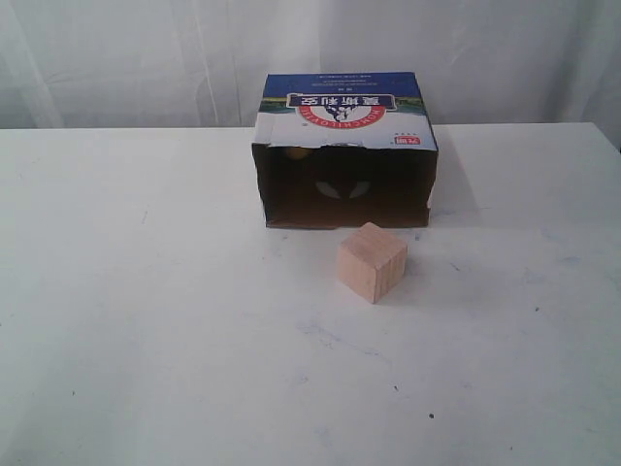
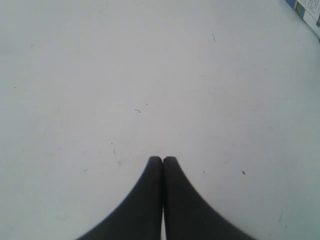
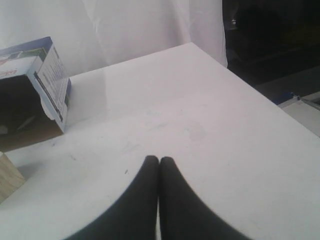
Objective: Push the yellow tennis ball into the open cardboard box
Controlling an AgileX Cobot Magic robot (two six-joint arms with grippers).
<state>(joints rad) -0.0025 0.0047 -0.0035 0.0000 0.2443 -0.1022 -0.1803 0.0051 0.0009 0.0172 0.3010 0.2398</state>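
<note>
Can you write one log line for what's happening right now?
yellow tennis ball barely seen inside open cardboard box | wooden cube in front, apart | left tool shut | right tool shut

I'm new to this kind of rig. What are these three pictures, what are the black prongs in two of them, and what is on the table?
It is a two-armed robot. One picture looks at the white table from off the arms; neither arm shows there. The other two come from cameras on the wrists: the black prongs are the left gripper and right gripper, both shut, holding nothing. On the table lie an open cardboard box and a wooden cube before its opening. A yellow glimpse inside may be the tennis ball.
</note>
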